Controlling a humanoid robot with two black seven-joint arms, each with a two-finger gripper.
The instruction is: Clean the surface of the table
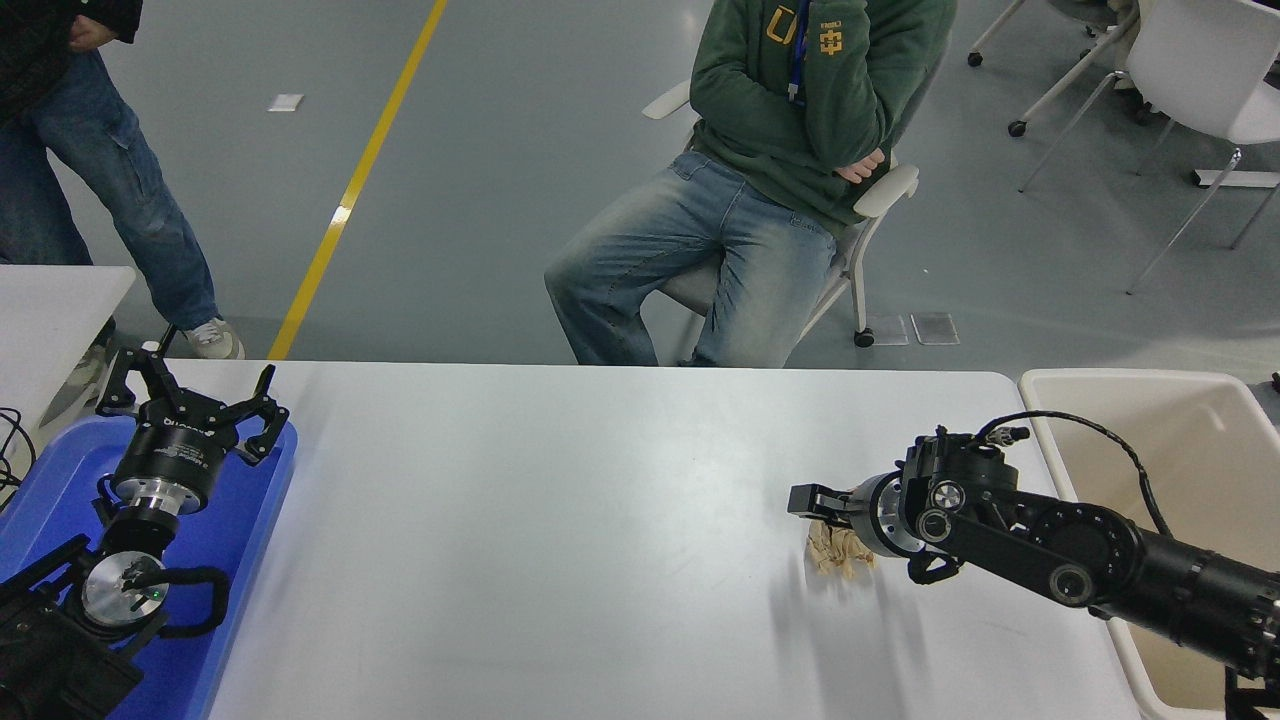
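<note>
Right gripper [815, 503] hangs over a crumpled paper ball [838, 552] on the table [560, 520] — its grip I cannot tell; left gripper [190, 395], fingers spread wide, parked over the blue tray [255, 520]

1 crumpled paper wad [838, 552], 1 blue tray [240, 540], 1 bin [1130, 385], 2 people [800, 120].

The table surface [560, 520] is a wide, matte white tabletop with rounded far corners, lying flat and level. It shows faint grey smudges and soft shadows. A crumpled beige paper wad [838, 553] rests on it, toward the right end, near the cream bin [1130, 395] that stands just beside the tabletop's right edge.
</note>
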